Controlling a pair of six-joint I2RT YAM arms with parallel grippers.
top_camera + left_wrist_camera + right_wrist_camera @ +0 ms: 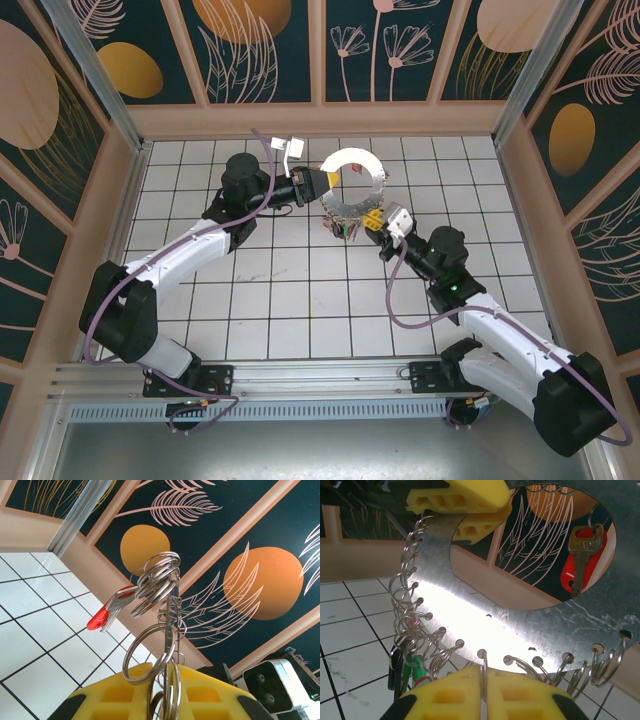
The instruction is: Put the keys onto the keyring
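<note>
with the left claw (326, 184) clenched on the keyring (372, 170) at upper centre and the right claw (485, 681) pinched shut on a small split ring (482, 662) at its lower rim, hold the keyring steady and twist gently so the hanging keys (345, 226) don't snag.

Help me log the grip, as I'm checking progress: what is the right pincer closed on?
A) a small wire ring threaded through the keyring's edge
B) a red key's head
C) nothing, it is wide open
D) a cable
A: the right pincer is pressed shut on a small wire ring hanging from a hole at the edge of the keyring.
</note>
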